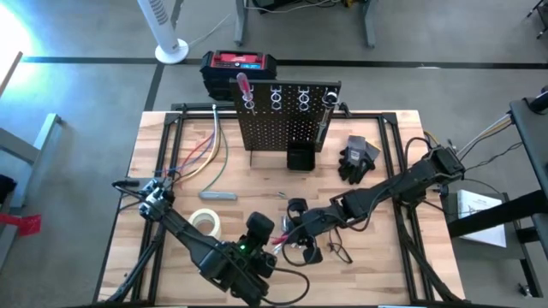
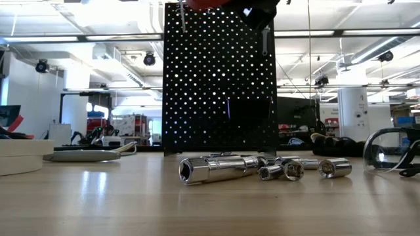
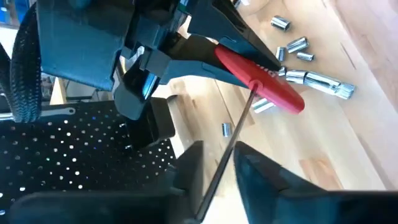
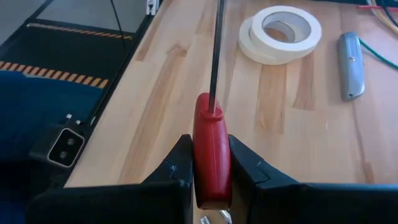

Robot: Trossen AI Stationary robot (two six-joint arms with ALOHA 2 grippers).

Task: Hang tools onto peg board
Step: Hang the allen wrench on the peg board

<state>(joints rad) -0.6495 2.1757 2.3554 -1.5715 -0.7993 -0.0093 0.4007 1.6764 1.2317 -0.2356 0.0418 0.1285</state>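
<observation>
The right claw (image 4: 210,168) clenches the slim red-handled hex key (image 4: 211,155); the left claw (image 3: 217,168) is closing around its dark shaft. Release one side only once the other grips firmly.

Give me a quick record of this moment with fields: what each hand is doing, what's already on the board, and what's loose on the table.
right hand: shut on the red handle of the T-handle driver
left hand: fingers on either side of that driver's shaft, grip unclear
peg board: one red-handled tool hangs at its top
table: sockets, tape roll, utility knife, black gloves
</observation>
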